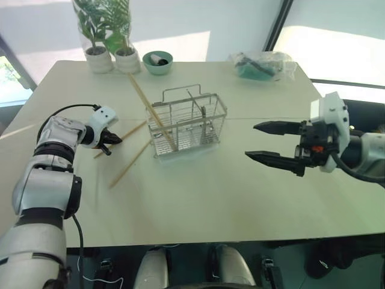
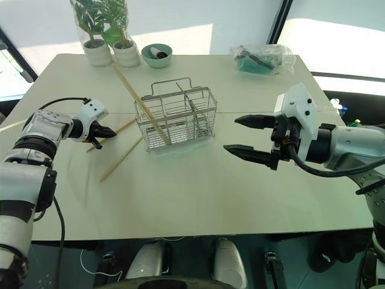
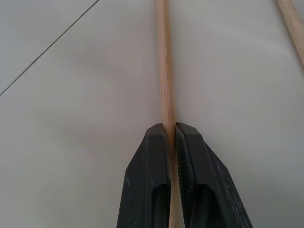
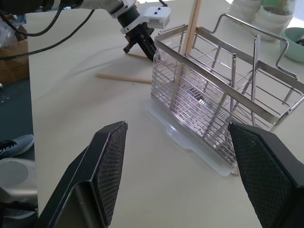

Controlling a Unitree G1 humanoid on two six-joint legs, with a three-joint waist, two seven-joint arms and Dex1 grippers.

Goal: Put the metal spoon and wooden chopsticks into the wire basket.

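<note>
The wire basket stands near the middle of the tabletop, a little toward its far edge, and one of the wooden chopsticks already leans inside it, its upper end slanting out toward the far left corner where two potted plants and a green bowl sit. A slim metal piece stands upright in one basket compartment; it may be the metal spoon, but its bowl is hidden, so I cannot tell for certain. Two more chopsticks lie flat on the tabletop to the left of the basket: one rests untouched, angled toward the near left, and the other is pinched near its middle by the left gripper, whose fingers are pressed together on the stick, which looks to lie on the surface. The right gripper hovers to the right of the basket, near the right edge, with its fingers wide apart and nothing between them. By this reading the task is partly done: at least two chopsticks remain to be lifted and dropped into the basket.
</note>
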